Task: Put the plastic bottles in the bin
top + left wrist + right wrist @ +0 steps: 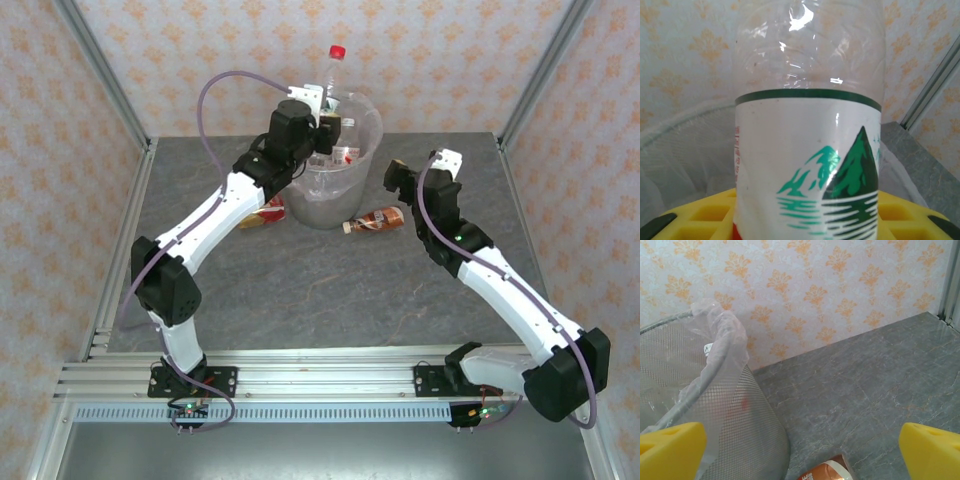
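My left gripper [324, 108] is shut on a clear bottle [334, 75] with a red cap, held upright over the bin [345, 195]. In the left wrist view that bottle [810, 160] has a white label with green mountains, and yellow fingers [700, 217] clamp its label above the bin's rim [675, 127]. More bottles [346, 152] lie inside the bin. A brown-labelled bottle [378, 219] lies on the table just right of the bin. My right gripper [394, 180] hangs open above it. Its yellow fingertips [670, 446] frame the bottle's end [829, 471] beside the mesh bin [725, 435].
Another bottle [266, 212] with a red-orange label lies left of the bin, partly under my left arm. Patterned walls and metal frame posts [105, 80] close in the grey table [330, 290]. There is open tabletop in front of the bin.
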Controlling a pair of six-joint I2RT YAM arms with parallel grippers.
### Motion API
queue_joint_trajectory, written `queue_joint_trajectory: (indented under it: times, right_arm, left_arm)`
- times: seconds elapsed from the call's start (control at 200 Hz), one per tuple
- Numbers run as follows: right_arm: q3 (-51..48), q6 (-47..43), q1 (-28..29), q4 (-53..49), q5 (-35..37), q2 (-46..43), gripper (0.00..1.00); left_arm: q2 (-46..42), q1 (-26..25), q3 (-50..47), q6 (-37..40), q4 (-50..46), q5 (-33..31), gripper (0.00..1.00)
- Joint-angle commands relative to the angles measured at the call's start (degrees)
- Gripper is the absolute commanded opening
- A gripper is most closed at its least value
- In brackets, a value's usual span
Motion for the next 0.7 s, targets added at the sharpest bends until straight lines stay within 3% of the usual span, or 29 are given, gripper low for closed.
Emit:
queue_joint_trajectory:
  times: [0.0, 0.335, 0.525, 0.696]
  right_arm:
    - [-0.21, 1.22, -0.23, 1.28, 1.63, -0.18, 0.99]
    - [1.26, 4.02, -0.36, -1.24, -1.99, 5.34, 0.99]
    - [4.56, 7.11, -0.62, -6.15, 0.09, 10.38, 0.99]
    - [4.48, 11.33, -2.76, -6.17, -3.66, 12.74, 0.99]
  left_arm:
    - [-0.89, 0.51, 2.05, -5.62, -2.64, 2.3, 0.48]
    - [-5.37, 0.51, -1.23, -5.83, -1.3, 5.25, 1.0]
    - [-9.54, 0.66, -3.87, -4.77, -1.09, 6.41, 1.0]
    - [-15.41, 1.24, -9.26, -4.37, -0.4, 4.94, 1.0]
